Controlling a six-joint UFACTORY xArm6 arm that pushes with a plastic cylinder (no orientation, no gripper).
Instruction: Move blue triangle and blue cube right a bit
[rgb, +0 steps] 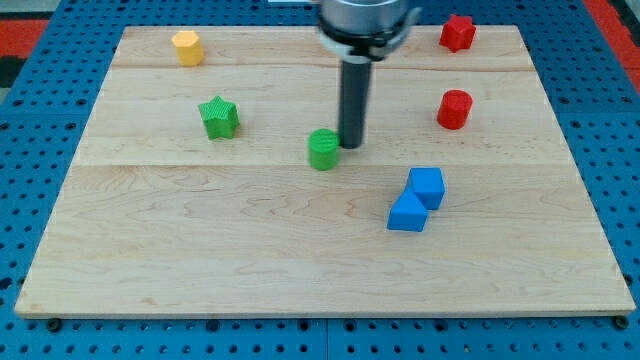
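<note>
The blue cube (427, 186) and the blue triangle (407, 213) sit touching each other right of the board's middle, the triangle below and left of the cube. My tip (351, 145) stands near the board's middle, right beside a green cylinder (323, 149) on its right side. The tip is up and to the left of both blue blocks, well apart from them.
A green star (219, 117) lies at the left. A yellow block (188, 47) is at the top left. A red star-like block (457, 33) is at the top right and a red cylinder (454, 109) below it. The wooden board (200, 250) rests on a blue pegboard.
</note>
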